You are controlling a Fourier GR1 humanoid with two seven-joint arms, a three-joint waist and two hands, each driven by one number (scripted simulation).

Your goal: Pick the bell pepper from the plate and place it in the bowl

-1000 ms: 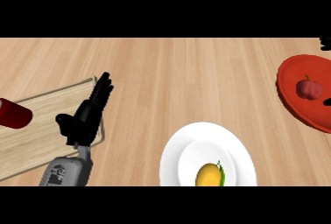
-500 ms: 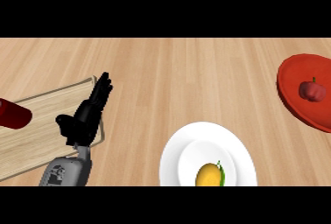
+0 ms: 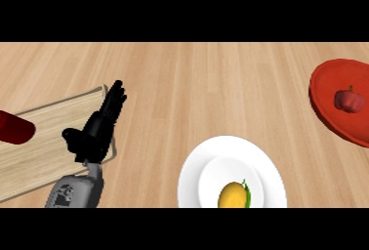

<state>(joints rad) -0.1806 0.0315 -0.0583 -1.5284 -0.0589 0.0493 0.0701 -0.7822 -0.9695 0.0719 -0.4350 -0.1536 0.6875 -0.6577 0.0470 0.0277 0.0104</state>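
A red bell pepper [image 3: 349,100] with a dark stem lies inside the red bowl [image 3: 333,78] at the right edge, and nothing touches it. The white plate [image 3: 198,171] sits at the lower middle and carries a yellow-orange fruit [image 3: 234,195] with a green side. My left hand [image 3: 93,134] rests open at the left, fingers straight and pointing away over the edge of a wooden board, far from both plate and bowl. My right hand shows nowhere.
A wooden cutting board [image 3: 51,146] fills the lower left, with a dark red cylinder [image 3: 13,128] on it at the left edge. Bare wood counter [image 3: 209,83] stretches between the board, plate and bowl.
A small dark tip at the top right corner one second ago has gone. The pepper shifted slightly inside the bowl. My left hand stayed still.
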